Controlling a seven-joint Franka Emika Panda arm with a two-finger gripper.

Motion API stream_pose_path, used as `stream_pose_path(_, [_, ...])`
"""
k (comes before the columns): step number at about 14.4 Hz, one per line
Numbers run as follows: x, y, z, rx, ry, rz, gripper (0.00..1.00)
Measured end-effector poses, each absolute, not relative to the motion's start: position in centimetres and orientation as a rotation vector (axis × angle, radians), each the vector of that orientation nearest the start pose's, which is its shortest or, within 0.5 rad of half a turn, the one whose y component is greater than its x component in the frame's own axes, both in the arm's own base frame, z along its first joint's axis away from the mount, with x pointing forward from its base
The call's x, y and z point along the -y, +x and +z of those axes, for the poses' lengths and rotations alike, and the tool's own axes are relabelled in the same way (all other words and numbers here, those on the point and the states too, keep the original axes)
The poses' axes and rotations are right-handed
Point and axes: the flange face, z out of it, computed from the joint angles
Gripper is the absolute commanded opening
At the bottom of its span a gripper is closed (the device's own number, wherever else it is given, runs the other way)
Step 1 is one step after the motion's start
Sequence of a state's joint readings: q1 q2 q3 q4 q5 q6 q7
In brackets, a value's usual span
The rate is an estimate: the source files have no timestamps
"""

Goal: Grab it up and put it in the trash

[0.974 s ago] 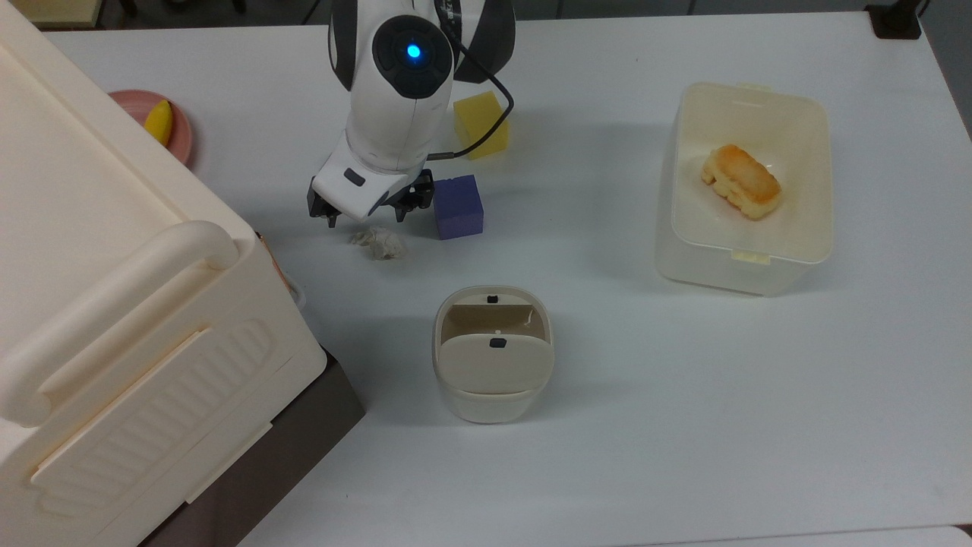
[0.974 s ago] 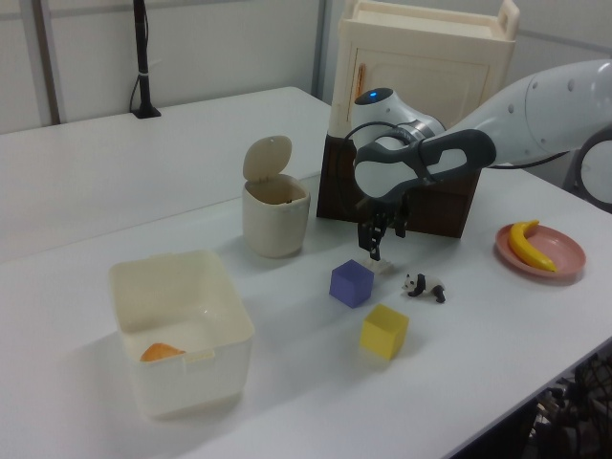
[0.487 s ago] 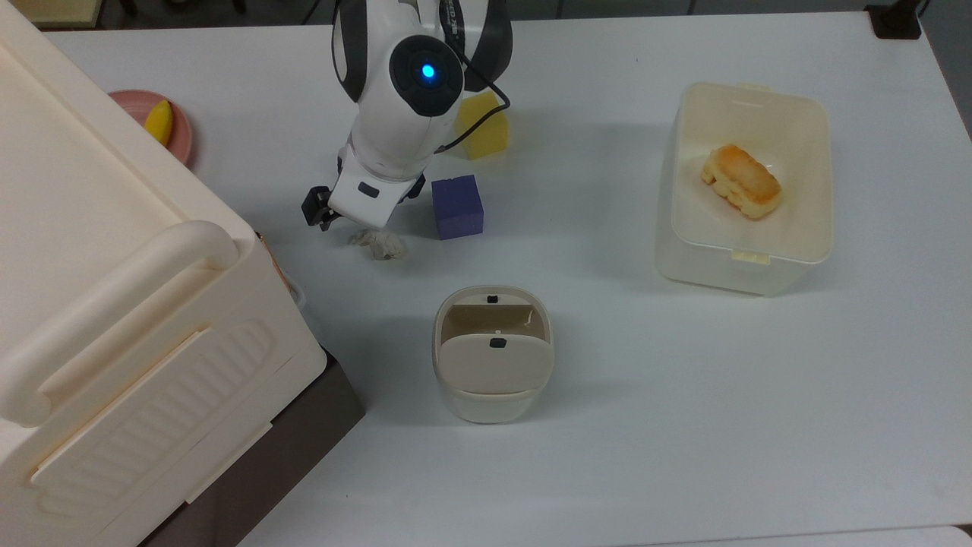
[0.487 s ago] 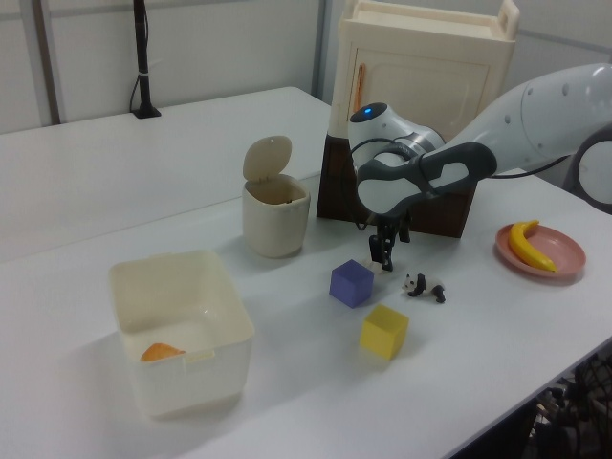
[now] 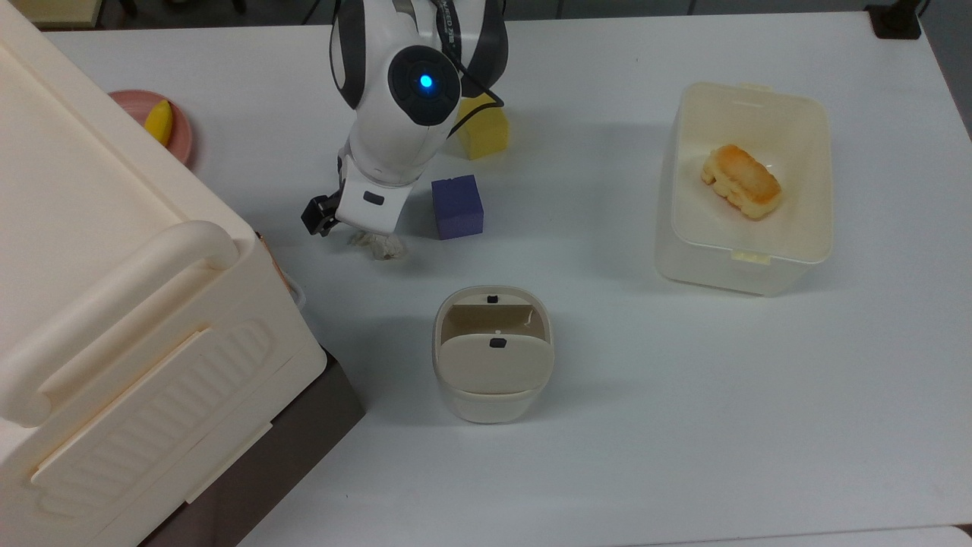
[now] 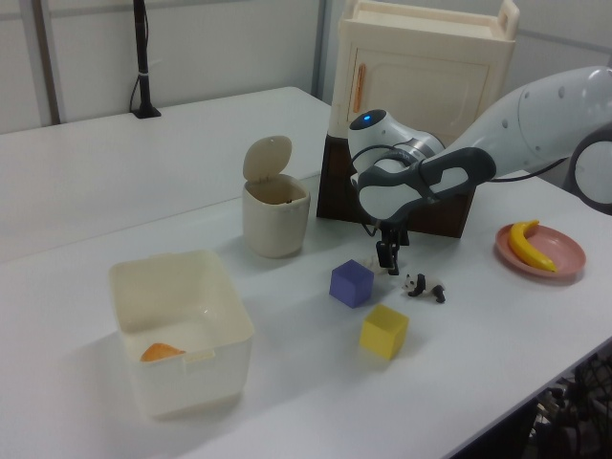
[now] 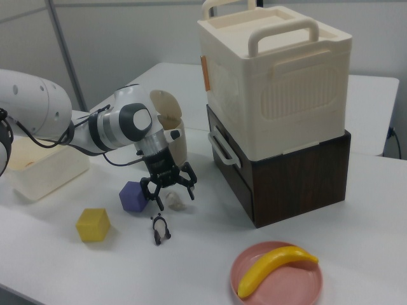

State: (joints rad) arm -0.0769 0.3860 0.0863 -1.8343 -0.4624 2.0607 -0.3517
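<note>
The right view showed the gripper (image 7: 169, 188) with jaws spread wide astride the tissue wad (image 7: 175, 201), which the top view half hid.

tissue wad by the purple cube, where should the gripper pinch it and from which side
Pinch the tissue wad across its lumpy middle, coming straight down from above. It lies loose and low on the table, so nothing offers a side hold. The gripper hangs open just above it, one finger on each side. The purple cube stands apart on the top view's right, leaving room.
</note>
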Motion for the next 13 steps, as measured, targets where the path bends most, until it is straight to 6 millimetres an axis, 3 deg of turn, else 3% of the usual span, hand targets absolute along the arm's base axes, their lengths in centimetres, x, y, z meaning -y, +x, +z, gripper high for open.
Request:
stream_pose_path(5, [-0.3, 63.1, 32.1, 1.117, -3.262, 0.298, 0.95])
stream_pose_path(9, [-0.4, 63.2, 32.3, 1.214, -3.222, 0.284, 0.80])
stream_pose_path(11, [0.0, 63.2, 32.3, 1.241, -3.209, 0.292, 0.65])
stream_pose_path(13, [0.5, 63.2, 32.2, 1.282, -3.188, 0.304, 0.57])
